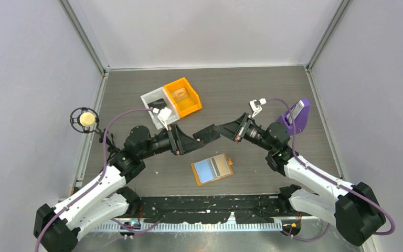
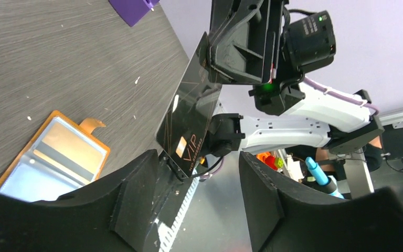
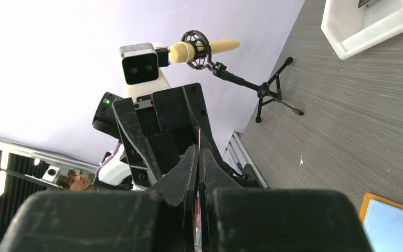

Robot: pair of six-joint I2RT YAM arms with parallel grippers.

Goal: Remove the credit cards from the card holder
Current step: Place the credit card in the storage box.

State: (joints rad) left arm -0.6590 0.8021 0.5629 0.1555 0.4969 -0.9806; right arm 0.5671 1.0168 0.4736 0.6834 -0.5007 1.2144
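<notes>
Enclosure: pale walls point(image 1: 199, 31) on three sides; dark grey wood-grain table point(image 1: 273, 89), a few light specks on it.

Both arms reached inward and met above mid-table. Left gripper point(image 1: 205, 136) came in from 8 o'clock, right gripper point(image 1: 224, 129) from 4 o'clock, tips nearly touching.

Orange bin point(image 1: 184, 96) and white bin point(image 1: 156, 103) sat side by side at 11 o'clock of the meeting point. Purple stand point(image 1: 295, 118) at 3 o'clock, behind the right arm. Microphone point(image 1: 87, 118) at the table's 9 o'clock edge.

Card holder point(image 1: 212, 169) lay flat and open, inner face up, at 6 o'clock of the two grippers, near but apart from both. Long axis ran from 8 to 2 o'clock: blue panel at the 8 end, tan panel with a grey stripe at the 2 end.

Black card point(image 2: 189, 118), "VIP" printed on it, was off the table. Right gripper's fingers were pressed together on its upper end. Left wrist view: long axis from 1 to 7 o'clock, lower end between the left gripper's fingers point(image 2: 136, 178), which were spread wide. Contact with the left fingers: could not tell.
</notes>
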